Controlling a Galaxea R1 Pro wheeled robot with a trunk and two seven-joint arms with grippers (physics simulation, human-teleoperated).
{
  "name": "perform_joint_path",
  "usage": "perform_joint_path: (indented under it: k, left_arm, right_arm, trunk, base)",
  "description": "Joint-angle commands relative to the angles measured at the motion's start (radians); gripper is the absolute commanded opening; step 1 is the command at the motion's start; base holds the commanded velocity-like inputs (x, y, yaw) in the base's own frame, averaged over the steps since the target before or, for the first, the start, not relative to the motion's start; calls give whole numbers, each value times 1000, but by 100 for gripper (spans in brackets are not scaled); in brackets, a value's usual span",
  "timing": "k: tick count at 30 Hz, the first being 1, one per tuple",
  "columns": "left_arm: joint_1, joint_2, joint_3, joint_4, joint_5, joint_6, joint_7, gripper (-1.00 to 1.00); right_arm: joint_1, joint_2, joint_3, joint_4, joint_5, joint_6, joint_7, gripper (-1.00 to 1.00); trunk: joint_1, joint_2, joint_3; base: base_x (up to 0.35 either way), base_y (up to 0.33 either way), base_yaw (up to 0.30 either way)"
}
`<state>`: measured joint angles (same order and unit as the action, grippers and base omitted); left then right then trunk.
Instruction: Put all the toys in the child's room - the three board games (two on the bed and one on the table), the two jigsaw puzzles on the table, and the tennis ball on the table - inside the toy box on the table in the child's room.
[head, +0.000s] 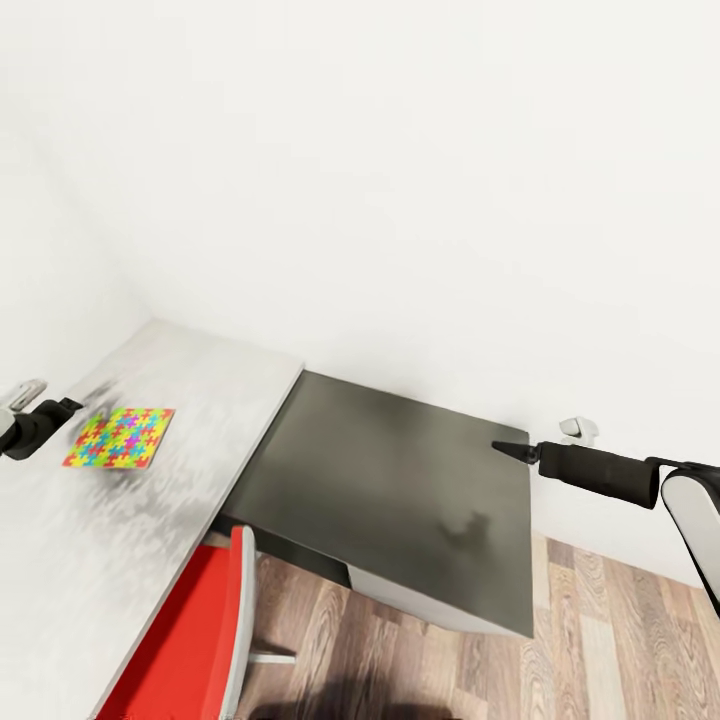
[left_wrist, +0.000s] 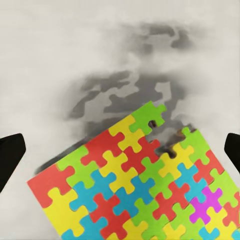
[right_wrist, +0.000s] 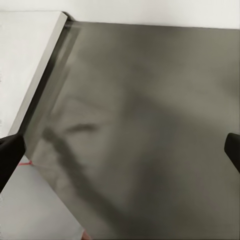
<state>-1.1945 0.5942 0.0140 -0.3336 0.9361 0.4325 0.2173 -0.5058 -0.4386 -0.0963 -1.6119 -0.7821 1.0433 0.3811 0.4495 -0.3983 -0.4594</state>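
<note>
Jigsaw puzzle (head: 120, 437) is what I'm lined up on, and my left gripper (head: 75, 405) hangs just off its far-left corner, fingers spread wide: in the left wrist view the two dark fingertips (left_wrist: 10, 157) sit far out at either edge with nothing between them but tabletop and puzzle. I read that wide, empty stance as the set-up for pinching a thin flat square by its edge, since it lies dead flat on the pale grey table (head: 60, 560) and offers no height to grab. From the left gripper, the puzzle is at about four o'clock in the head view, close by but not touched. Farther out, my right gripper (head: 505, 450) is parked well apart, out over the dark grey section (head: 390, 500) of the table, which is bare under it; its fingers in the right wrist view also stand wide with nothing held, so I judge it's simply waiting clear of the work. Red chair (head: 190, 640) is tucked in at six o'clock.
</note>
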Motion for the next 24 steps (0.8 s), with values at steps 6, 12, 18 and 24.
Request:
perform_joint_path:
  k: [6, 12, 18, 24]
  left_arm:
    - [-1, -19, 1, -6, 9, 5, 8, 100]
    - [-5, -37, 1, -7, 8, 4, 8, 100]
    - [-7, -54, 1, -8, 6, 3, 8, 100]
    - [-8, -63, 1, -9, 5, 3, 8, 100]
  right_arm:
    - [-1, 0, -2, 0, 9, 4, 10, 100]
    - [0, 0, -2, 0, 10, 4, 10, 100]
    - [2, -1, -2, -1, 11, 4, 12, 100]
    - [2, 0, -2, -1, 11, 4, 13, 100]
  trunk:
    - [1, -2, -2]
    - [1, -2, -2]
    - [1, -2, -3]
    - [1, -2, -3]
  base:
    - [0, 0, 177]
    - [0, 0, 83]
    - [0, 0, 34]
    - [0, 0, 13]
